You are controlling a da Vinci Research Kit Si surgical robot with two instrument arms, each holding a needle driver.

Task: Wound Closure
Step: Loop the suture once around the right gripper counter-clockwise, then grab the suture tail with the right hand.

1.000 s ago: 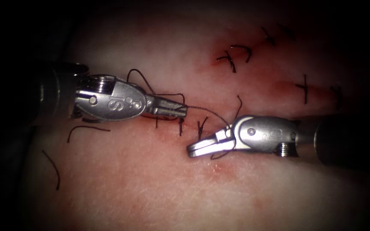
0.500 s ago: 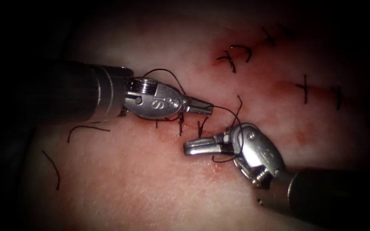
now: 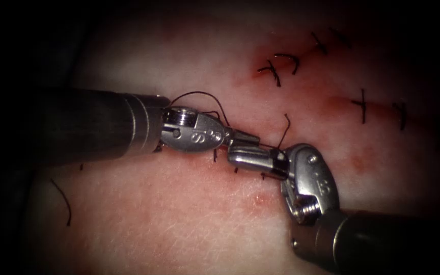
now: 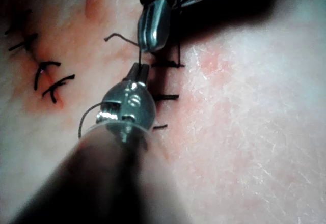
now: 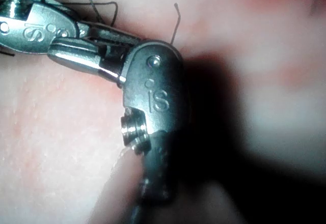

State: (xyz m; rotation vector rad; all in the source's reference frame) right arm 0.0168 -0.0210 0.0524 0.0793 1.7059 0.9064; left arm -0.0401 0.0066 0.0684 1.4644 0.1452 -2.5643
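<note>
Now left tool [image 3: 245,137] grips thread [image 3: 194,94]; right tool [image 3: 240,155] crowds it.

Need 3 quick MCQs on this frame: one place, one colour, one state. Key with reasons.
1. The right tool tip sits:
A) beside the left tool tip
B) far off to the right
C) at the left edge
2. The thread is:
A) white
B) black
C) blue
3. The left tool's jaws are:
A) wide open
B) shut on the needle
C) shut on the thread

Key: A, the two tips lie side by side at the cut. B, every strand is dark. C, the left wrist view shows thread leaving the closed tip.
</note>
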